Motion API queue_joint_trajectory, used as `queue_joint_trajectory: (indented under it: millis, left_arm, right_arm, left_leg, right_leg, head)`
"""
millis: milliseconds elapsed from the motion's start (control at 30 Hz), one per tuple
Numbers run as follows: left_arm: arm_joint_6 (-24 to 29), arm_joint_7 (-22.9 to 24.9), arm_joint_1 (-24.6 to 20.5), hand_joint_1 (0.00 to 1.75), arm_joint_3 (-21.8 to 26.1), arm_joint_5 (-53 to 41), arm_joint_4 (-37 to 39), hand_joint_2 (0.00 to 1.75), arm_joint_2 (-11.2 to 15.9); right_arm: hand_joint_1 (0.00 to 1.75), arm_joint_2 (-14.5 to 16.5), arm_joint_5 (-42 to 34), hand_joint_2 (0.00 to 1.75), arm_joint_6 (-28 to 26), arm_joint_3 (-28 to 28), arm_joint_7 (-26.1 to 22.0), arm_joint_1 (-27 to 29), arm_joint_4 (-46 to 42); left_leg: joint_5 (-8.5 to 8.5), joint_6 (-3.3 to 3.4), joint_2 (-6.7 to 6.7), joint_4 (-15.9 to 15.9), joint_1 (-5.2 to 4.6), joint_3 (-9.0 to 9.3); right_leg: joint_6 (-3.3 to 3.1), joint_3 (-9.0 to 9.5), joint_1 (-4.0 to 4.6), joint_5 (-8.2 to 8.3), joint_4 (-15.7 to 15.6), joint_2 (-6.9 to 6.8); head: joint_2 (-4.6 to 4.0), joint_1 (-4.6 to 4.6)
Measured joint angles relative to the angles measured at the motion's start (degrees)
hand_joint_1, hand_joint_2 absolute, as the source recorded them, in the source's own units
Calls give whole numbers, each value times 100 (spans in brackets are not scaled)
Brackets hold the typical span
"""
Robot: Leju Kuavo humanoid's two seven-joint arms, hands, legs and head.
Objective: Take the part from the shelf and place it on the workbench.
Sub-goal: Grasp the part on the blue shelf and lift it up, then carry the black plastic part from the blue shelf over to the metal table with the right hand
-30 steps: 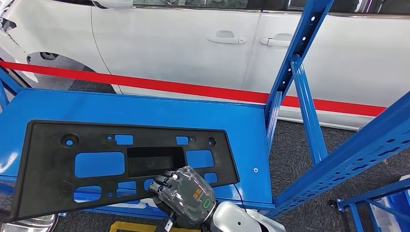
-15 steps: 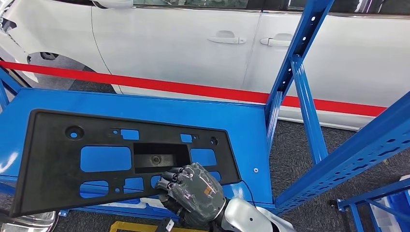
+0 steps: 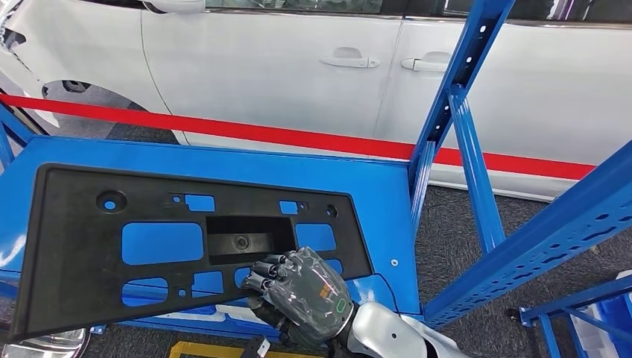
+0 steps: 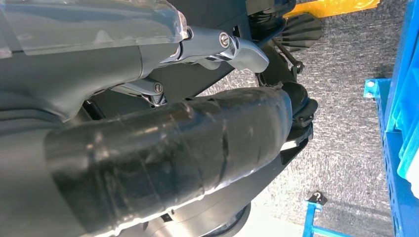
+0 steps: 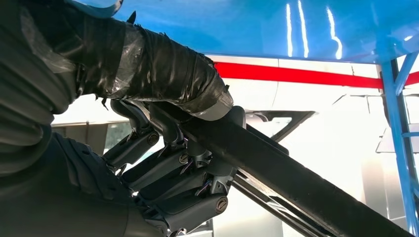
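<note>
One right hand [image 3: 305, 294], gripping black part [image 3: 89, 246]

Head view high, looking down, wrist views close (each showing its own hand [image 3: 305, 298])

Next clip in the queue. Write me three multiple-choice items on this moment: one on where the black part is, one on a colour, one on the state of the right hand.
1. Where is the black part?
A. over the blue shelf surface
B. on the floor
C. leaning on the car door

2. What colour is the stripe running behind the shelf?
A. yellow
B. red
C. green

3. What is the right hand doing?
A. hanging open, away from the part
B. resting flat on the car
C. gripping the part's near edge

Key: 1 A, the head view shows blue shelf through the part's cut-outs. 2 B, a red band crosses in front of the white car. 3 C, in the right wrist view the fingers wrap the part's edge.
</note>
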Motion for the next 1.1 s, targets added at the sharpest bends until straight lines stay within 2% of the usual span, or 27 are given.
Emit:
queue_joint_trajectory:
  millis: [133,200,233,267,300,367,400,433,467,533,567,600,667,700,733,767,800,867,900,933,967,1033,1067,1100]
  left_arm:
    - [25,-34,-5,0,-47,0,5,0,2]
    - [27,-42,-9,0,-66,0,7,0,-1]
    - [29,-40,-11,0,-75,0,8,0,-4]
    - [33,-36,-14,0,-83,0,8,0,-7]
    - [37,-28,-18,0,-90,1,9,0,-9]
    - [45,-8,-30,0,-101,2,9,0,-9]
    - [51,3,-37,0,-103,2,9,0,-9]
    - [60,12,-44,0,-104,3,9,0,-9]
    - [69,19,-51,0,-105,3,9,0,-9]
    - [79,22,-66,0,-107,3,9,0,-9]
    - [84,22,-72,0,-108,3,10,0,-9]
    - [87,22,-76,0,-109,4,11,0,-8]
    - [95,23,-80,0,-110,4,13,0,-9]
    - [96,24,-82,0,-110,4,14,0,-8]
    - [98,24,-86,0,-110,4,14,0,-8]
    - [99,23,-89,0,-110,4,15,0,-7]
    - [101,22,-96,0,-110,4,15,0,-7]
    - [101,17,-114,0,-110,5,15,0,-7]
    - [101,16,-120,0,-110,6,16,0,-7]
    - [102,15,-118,0,-112,7,17,0,-7]
    - [107,17,-106,0,-116,7,21,0,-7]
    - [125,32,-67,0,-139,6,31,0,-7]
    - [137,39,-43,0,-160,6,39,0,-3]
    - [144,41,-26,0,-180,6,47,0,2]
  right_arm:
    - [175,-4,-14,175,16,0,-1,-19,-10]
    - [175,-13,-30,175,31,0,-1,-45,-25]
    - [175,-21,-38,175,35,0,-1,-60,-31]
    - [175,-29,-48,175,40,0,-1,-75,-34]
    - [175,-39,-56,175,48,0,-2,-84,-36]
    - [175,-52,-73,175,68,0,-2,-93,-36]
    - [175,-58,-81,175,81,0,-2,-93,-36]
    - [175,-63,-90,175,96,0,-1,-94,-37]
    - [175,-65,-97,175,110,0,-1,-99,-37]
    - [175,-66,-105,175,129,0,-1,-122,-43]
    - [175,-67,-105,175,132,1,-1,-135,-51]
    - [175,-69,-106,175,134,1,-1,-147,-58]
    - [175,-74,-108,175,142,2,-1,-174,-74]
    - [175,-75,-110,175,147,3,-1,-191,-78]
    - [175,-75,-113,175,152,3,-1,-207,-82]
    - [175,-75,-116,175,155,4,-1,-220,-87]
    - [175,-76,-120,175,158,4,-1,-231,-90]
    - [175,-79,-131,175,167,5,-1,-241,-95]
    - [175,-82,-135,175,170,6,-1,-241,-95]
    - [175,-85,-138,175,172,7,-1,-240,-95]
    - [175,-87,-138,175,170,8,-1,-240,-95]
    - [175,-87,-138,175,163,9,-1,-241,-95]
    - [175,-86,-138,175,160,9,-1,-242,-95]
    - [175,-86,-137,175,158,9,-1,-241,-95]
  left_leg:
    - [-16,70,-1,39,-15,-31]
    - [60,113,11,-30,6,4]
    - [119,144,23,-92,24,31]
    - [177,176,37,-155,43,48]
    - [215,196,52,-190,59,50]
    - [242,211,61,-177,55,-5]
    - [245,206,63,-151,57,-39]
    - [248,199,64,-119,62,-74]
    - [248,185,62,-83,71,-108]
    - [240,129,50,5,89,-179]
    - [238,87,41,41,90,-206]
    - [243,41,33,70,84,-225]
    - [282,-52,20,78,70,-250]
    - [287,-93,18,84,74,-267]
    - [226,-127,18,123,82,-300]
    - [75,-147,20,245,90,-350]
    - [-166,-156,21,478,95,-421]
    - [-702,-159,22,1167,87,-573]
    - [-856,-158,21,1469,82,-601]
    - [-883,-148,22,1624,76,-555]
    - [-795,-129,22,1587,69,-422]
    - [-504,-56,21,989,46,77]
    - [-453,-13,20,548,27,365]
    - [-448,20,21,206,7,563]
  right_leg:
    - [52,11,-47,21,-20,-2]
    - [94,28,-44,33,-37,0]
    - [114,16,-39,-35,6,-1]
    - [130,-32,-36,-181,147,-1]
    - [140,-126,-41,-401,416,-3]
    - [170,-369,-60,-833,1151,-4]
    - [189,-435,-78,-934,1416,-6]
    - [209,-402,-100,-923,1478,-10]
    - [228,-260,-127,-820,1317,-18]
    - [260,215,-166,-580,592,-29]
    - [248,372,-162,-497,325,-18]
    - [222,454,-151,-471,172,-5]
    - [130,415,-114,-442,163,17]
    - [76,397,-122,-428,137,8]
    - [18,369,-124,-395,115,-5]
    - [-45,333,-128,-346,90,-20]
    - [-99,285,-129,-294,72,-35]
    - [-157,152,-88,-191,74,-54]
    - [-166,74,-65,-138,81,-60]
    - [-171,-7,-43,-84,90,-64]
    - [-170,-87,-25,-31,102,-63]
    - [-159,-224,2,73,125,-55]
    - [-141,-274,15,130,131,-49]
    - [-114,-302,19,188,122,-49]
  head:
    - [0,-5]
    - [0,-4]
    - [0,2]
    - [1,9]
    - [1,16]
    - [1,23]
    - [1,23]
    - [1,22]
    - [1,22]
    - [1,23]
    - [1,21]
    - [1,20]
    - [1,15]
    - [1,16]
    - [1,14]
    - [0,13]
    - [0,10]
    - [0,8]
    - [0,8]
    - [0,8]
    - [0,8]
    - [0,8]
    - [1,9]
    - [1,10]
